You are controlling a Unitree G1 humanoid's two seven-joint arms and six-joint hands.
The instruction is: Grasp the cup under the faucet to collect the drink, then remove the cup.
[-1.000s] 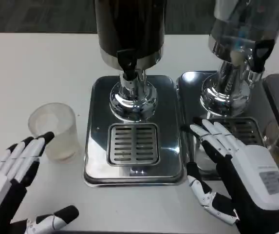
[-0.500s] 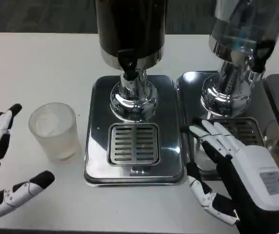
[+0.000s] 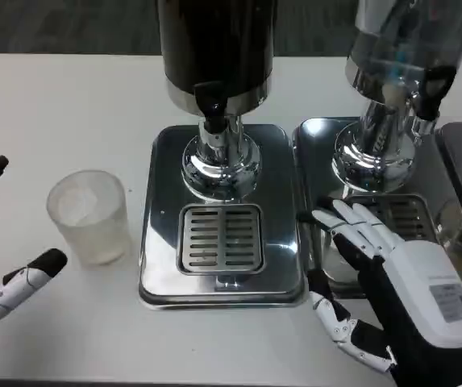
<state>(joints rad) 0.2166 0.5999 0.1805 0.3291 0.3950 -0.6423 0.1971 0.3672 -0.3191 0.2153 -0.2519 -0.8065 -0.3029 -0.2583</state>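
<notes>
A frosted translucent cup (image 3: 89,216) stands upright on the white table, left of the drip tray (image 3: 222,238) and not under the black faucet (image 3: 212,105) of the dark drink dispenser (image 3: 217,44). My left hand (image 3: 5,290) is at the picture's left edge, open, fingers spread, a short gap away from the cup and touching nothing. My right hand (image 3: 392,278) lies open at the lower right, its fingers pointing over the front of the neighbouring tray.
A second dispenser (image 3: 400,64) with a clear tank stands on its own steel tray (image 3: 319,141) at the right. A clear cup (image 3: 456,242) sits at the far right, beside my right hand. Bare table lies left and in front.
My left hand has drawn back to the left, away from the cup, leaving it standing alone. The cup and my right hand have stayed put.
</notes>
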